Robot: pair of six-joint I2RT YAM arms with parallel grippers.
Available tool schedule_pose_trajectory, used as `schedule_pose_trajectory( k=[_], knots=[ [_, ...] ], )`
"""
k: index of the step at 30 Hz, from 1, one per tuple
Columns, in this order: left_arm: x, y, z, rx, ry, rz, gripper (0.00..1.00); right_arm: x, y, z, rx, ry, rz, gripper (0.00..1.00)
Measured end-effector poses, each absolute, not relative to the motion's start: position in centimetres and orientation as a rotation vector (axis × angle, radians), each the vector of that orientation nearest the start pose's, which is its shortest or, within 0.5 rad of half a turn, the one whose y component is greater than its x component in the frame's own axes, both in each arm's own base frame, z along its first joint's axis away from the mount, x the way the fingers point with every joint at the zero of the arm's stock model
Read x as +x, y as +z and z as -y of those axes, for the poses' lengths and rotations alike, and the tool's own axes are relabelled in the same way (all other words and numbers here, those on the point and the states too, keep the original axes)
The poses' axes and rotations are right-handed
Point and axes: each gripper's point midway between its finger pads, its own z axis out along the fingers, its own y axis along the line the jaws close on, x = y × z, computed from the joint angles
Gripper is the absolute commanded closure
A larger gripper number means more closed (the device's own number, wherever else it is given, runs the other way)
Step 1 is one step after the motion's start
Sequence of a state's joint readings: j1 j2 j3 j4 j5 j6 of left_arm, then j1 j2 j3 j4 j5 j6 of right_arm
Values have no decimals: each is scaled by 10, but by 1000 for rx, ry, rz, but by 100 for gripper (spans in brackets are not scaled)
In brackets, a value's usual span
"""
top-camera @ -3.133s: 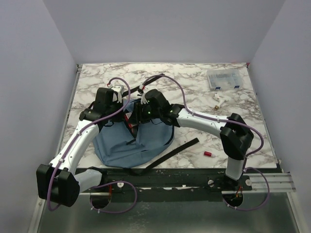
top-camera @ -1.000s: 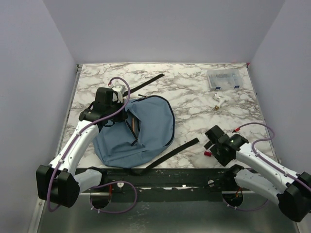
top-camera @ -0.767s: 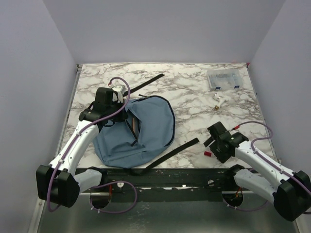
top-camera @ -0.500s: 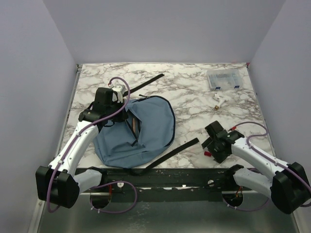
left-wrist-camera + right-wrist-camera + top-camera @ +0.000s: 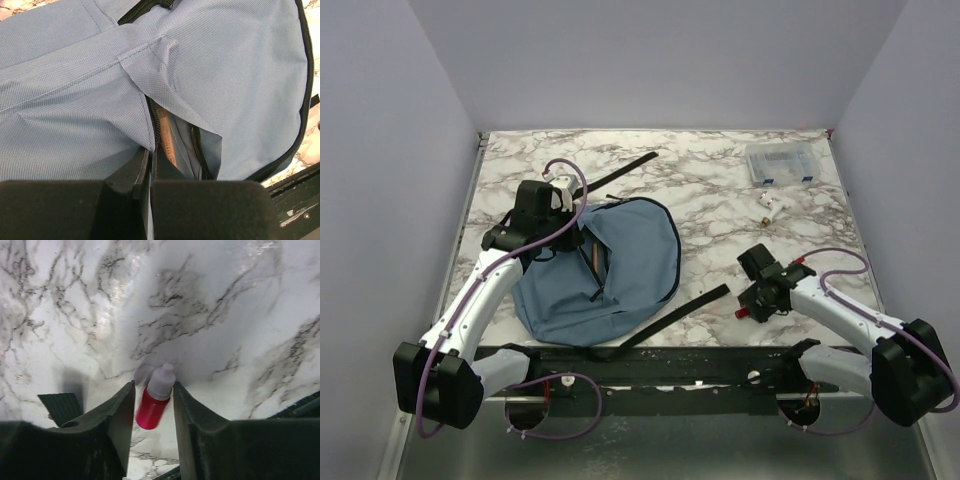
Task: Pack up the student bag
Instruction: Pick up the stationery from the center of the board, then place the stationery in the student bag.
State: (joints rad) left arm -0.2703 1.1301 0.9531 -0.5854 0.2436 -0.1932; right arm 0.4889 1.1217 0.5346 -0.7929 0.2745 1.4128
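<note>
The slate-blue student bag (image 5: 620, 270) lies flat on the marble table at centre left, its zip pocket gaping. My left gripper (image 5: 565, 245) is shut on the fabric edge of that pocket (image 5: 145, 115); its jaws (image 5: 150, 156) pinch the cloth. A wooden pencil-like stick (image 5: 166, 137) shows inside the pocket. My right gripper (image 5: 754, 303) is open low over the table at the near right. In the right wrist view its fingers (image 5: 153, 390) straddle a small red bottle with a white cap (image 5: 152, 405), which lies on the table (image 5: 744, 313). The cap touches one finger.
A clear plastic box (image 5: 780, 163) sits at the back right, with a small white-and-brown item (image 5: 769, 207) in front of it. A black strap (image 5: 692, 304) lies between bag and bottle; its end shows in the right wrist view (image 5: 60, 406). Another strap (image 5: 625, 168) runs behind the bag.
My right arm left the bag, swung to the near right and came down so its fingers straddle the red bottle. The left arm and bag have not moved.
</note>
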Motion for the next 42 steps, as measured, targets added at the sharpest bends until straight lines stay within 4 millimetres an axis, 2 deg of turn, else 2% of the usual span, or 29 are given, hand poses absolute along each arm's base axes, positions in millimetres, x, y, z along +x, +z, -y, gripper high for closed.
schedule_pose_trajectory(
  k=[6,11,14,17,22,24,27,32,35,37,40,42],
  knots=[
    [280,171,135,212,-553,-2360,100,182,15,-87,1213,50,-2490,93],
    [280,162,149,223,-623,-2393,100,202,19,-101,966,149,-2531,99],
    [277,156,161,259,-654,-2412,100,216,32,-114,783,245,-2531,100],
    [273,156,171,297,-686,-2413,100,234,69,-132,595,415,-2432,100],
    [271,158,178,323,-705,-2406,100,257,161,-167,340,708,-2145,100],
    [271,159,178,323,-705,-2406,100,266,193,-186,259,798,-2070,99],
    [270,159,177,323,-705,-2403,100,275,217,-232,119,889,-2037,99],
    [270,161,177,324,-704,-2398,100,258,215,-340,-169,976,-2082,98],
    [269,163,176,323,-699,-2391,100,250,209,-392,-285,990,-2077,96],
    [269,165,175,326,-695,-2386,100,244,200,-415,-341,986,-2086,94],
    [269,165,174,331,-682,-2381,100,249,183,-430,-374,936,-2113,94],
    [270,165,171,322,-669,-2383,100,254,171,-432,-383,884,-2137,94]
  ],
)
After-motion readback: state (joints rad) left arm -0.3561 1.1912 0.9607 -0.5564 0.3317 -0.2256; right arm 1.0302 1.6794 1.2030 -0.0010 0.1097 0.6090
